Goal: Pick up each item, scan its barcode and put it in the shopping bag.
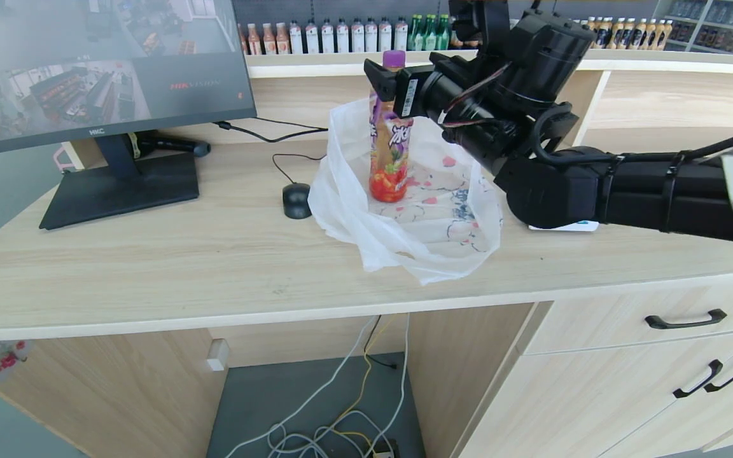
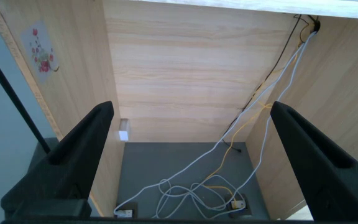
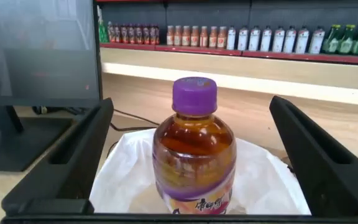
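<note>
A drink bottle (image 1: 389,152) with a purple cap and amber liquid stands upright inside the white shopping bag (image 1: 417,235) on the wooden counter. My right gripper (image 1: 394,86) is open at the bottle's upper part, one finger on each side of it with gaps. In the right wrist view the bottle (image 3: 194,155) sits between the spread fingers (image 3: 79,149) of the right gripper (image 3: 190,107), over the bag (image 3: 129,168). My left gripper (image 2: 191,109) is open and holds nothing, low down under the counter, facing the wooden back panel.
A monitor (image 1: 86,70) on a black stand fills the counter's left, with a black handheld scanner (image 1: 169,145) behind it. A mouse (image 1: 296,200) lies just left of the bag. Drawers (image 1: 684,320) sit under the right side. Loose cables (image 2: 197,186) lie on the floor below.
</note>
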`<state>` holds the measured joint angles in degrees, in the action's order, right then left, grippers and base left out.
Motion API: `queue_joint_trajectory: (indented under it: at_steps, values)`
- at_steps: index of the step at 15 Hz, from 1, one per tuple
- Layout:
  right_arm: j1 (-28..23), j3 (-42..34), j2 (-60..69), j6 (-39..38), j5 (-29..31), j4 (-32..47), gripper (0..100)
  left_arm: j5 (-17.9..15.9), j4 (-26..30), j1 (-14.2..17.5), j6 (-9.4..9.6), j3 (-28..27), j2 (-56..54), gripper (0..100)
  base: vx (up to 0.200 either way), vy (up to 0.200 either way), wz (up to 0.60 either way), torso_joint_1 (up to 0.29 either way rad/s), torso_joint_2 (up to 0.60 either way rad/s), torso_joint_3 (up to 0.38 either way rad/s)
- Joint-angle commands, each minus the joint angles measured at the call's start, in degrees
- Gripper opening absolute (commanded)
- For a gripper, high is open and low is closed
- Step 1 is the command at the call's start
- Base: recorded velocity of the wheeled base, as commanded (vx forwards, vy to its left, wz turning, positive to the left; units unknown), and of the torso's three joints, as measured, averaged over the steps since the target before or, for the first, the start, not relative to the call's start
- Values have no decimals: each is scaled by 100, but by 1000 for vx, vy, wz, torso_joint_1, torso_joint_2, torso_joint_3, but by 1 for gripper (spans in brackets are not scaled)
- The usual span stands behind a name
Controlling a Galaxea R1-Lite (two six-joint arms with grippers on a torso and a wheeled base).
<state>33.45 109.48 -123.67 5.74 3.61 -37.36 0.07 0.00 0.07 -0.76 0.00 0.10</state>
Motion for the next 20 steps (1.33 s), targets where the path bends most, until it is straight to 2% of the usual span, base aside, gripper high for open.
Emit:
queue_joint_trajectory:
  at_steps: [1,4,6,10,11,13,15,20]
  values:
    - [144,-1113,854,6,140,-368,100,1,0,1,-4,0,-1,100,0,0,0,0,0,0]
    - [232,-3372,1829,50,167,-1273,100,1,0,1,-4,0,-1,100,0,0,0,0,0,0]
    - [232,-4691,2304,32,386,-1933,100,1,0,1,-4,0,-1,100,0,0,0,0,0,0]
    - [346,-6044,2638,-12,369,-3040,100,1,0,1,-4,0,-1,100,0,0,0,0,0,0]
    - [513,-6554,2620,6,386,-3673,100,1,0,1,-4,0,-1,100,0,0,0,0,0,0]
    - [557,-7099,2585,41,395,-4314,100,1,0,1,-4,0,-1,100,0,0,0,0,0,0]
    - [557,-7345,2585,32,395,-4640,100,1,0,1,-4,0,-1,100,0,0,0,0,0,0]
    - [557,-7573,2524,138,413,-5070,100,1,0,1,-12,0,-1,100,0,0,0,0,0,0]
